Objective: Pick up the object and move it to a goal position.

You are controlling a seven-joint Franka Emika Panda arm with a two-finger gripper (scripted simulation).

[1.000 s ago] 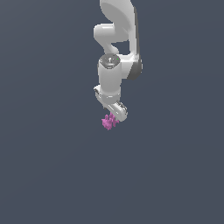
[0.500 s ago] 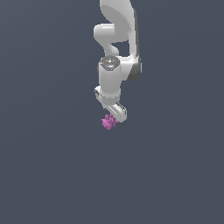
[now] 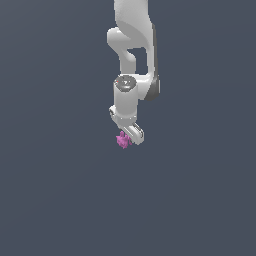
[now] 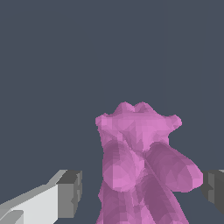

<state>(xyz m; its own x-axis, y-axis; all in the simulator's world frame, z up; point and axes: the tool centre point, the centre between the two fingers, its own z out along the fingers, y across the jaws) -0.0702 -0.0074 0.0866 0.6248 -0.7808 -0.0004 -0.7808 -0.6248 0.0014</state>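
The object (image 3: 123, 140) is a tiny magenta-pink knobbly lump just below the white arm's hand in the exterior view. My gripper (image 3: 128, 138) points down over it. In the wrist view the object (image 4: 135, 144) fills the middle, with rounded limbs sticking out toward the camera. It sits between the two fingers of my gripper (image 4: 142, 192). One grey fingertip (image 4: 70, 192) stands a little apart from the lump. The other fingertip (image 4: 214, 188) is right at the end of one limb. The jaws are open around the object.
Plain dark grey-blue ground fills both views. No other objects, edges or goal marker show.
The hand has sunk slightly toward the pink object. The object has stayed in place.
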